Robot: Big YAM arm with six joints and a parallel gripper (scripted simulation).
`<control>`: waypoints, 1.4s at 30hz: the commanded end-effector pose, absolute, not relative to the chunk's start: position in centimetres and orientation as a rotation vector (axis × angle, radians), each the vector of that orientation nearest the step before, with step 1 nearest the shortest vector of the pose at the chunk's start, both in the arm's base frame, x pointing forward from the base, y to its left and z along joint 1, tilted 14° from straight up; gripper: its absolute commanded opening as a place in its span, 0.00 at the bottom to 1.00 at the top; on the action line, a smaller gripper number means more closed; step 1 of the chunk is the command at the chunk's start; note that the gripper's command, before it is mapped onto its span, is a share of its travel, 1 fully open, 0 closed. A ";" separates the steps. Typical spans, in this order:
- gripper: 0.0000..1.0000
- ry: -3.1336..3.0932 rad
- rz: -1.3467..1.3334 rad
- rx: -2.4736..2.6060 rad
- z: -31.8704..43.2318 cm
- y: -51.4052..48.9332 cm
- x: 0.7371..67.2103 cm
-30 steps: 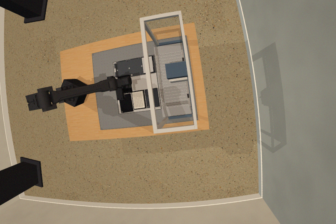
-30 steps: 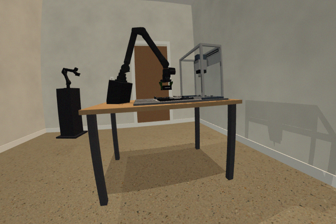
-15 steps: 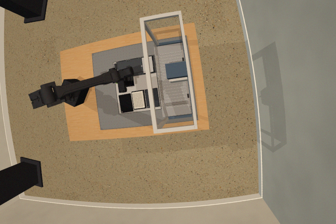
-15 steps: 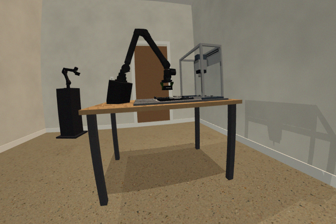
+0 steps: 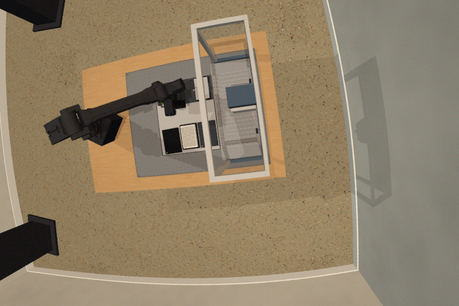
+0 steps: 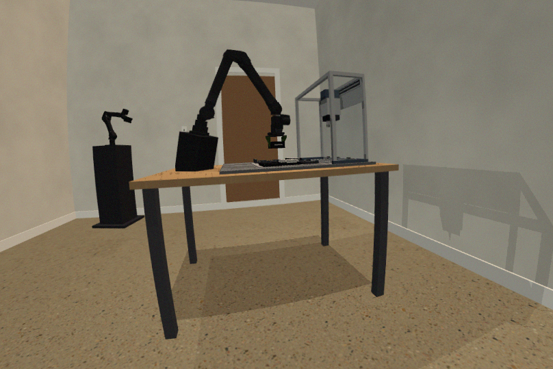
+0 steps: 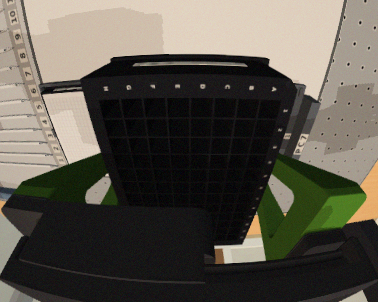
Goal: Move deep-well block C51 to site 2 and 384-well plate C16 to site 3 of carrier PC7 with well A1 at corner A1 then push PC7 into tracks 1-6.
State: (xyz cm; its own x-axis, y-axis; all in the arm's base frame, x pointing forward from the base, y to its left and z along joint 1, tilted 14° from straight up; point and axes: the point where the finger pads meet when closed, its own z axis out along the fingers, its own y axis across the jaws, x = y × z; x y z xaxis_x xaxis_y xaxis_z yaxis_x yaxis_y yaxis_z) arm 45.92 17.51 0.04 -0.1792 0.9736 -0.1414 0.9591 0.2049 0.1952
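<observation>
Jaws clenched on deep-well block C51 (image 7: pixel 188 156), black, opaque, dense grid of square wells, small grey characters on rim, held up in the air above the pale apron (image 7: pixel 208 23), tabletop (image 6: pixel 187 177) well below.

speckled tan floor (image 6: pixel 276 324), grey walls (image 6: pixel 437 87), brown door (image 6: pixel 245 132), wooden table (image 6: pixel 187 177)

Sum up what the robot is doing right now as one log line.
phase: carrying | gripper: shut on deep-well block C51 | block: off the deck, held upright | 96-well plate C15: on its nest
</observation>
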 end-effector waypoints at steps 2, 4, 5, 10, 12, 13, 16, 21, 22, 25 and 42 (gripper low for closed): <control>0.00 2.219 0.142 1.847 1.3 20.8 48.1; 0.00 2.219 0.143 1.847 1.3 21.6 48.2; 0.00 2.219 0.143 1.847 1.3 22.0 48.3; 0.00 2.219 0.144 1.847 1.3 23.5 48.6; 0.00 2.192 0.147 1.875 1.5 22.2 49.3; 0.00 2.187 0.163 1.873 2.2 22.3 49.5; 0.00 2.186 0.165 1.873 2.2 22.2 49.6; 0.00 2.206 0.157 1.857 1.8 23.0 49.2; 0.00 2.206 0.155 1.858 1.7 23.0 49.2; 0.00 2.209 0.146 1.858 1.4 22.9 49.2; 0.00 2.205 0.167 1.848 0.1 22.3 50.5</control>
State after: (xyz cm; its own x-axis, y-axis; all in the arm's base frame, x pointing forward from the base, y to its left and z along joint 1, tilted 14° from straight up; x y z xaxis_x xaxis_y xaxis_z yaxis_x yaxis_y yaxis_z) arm 47.57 21.68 -0.54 -0.1642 0.9771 -0.1353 0.9603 0.1897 0.2046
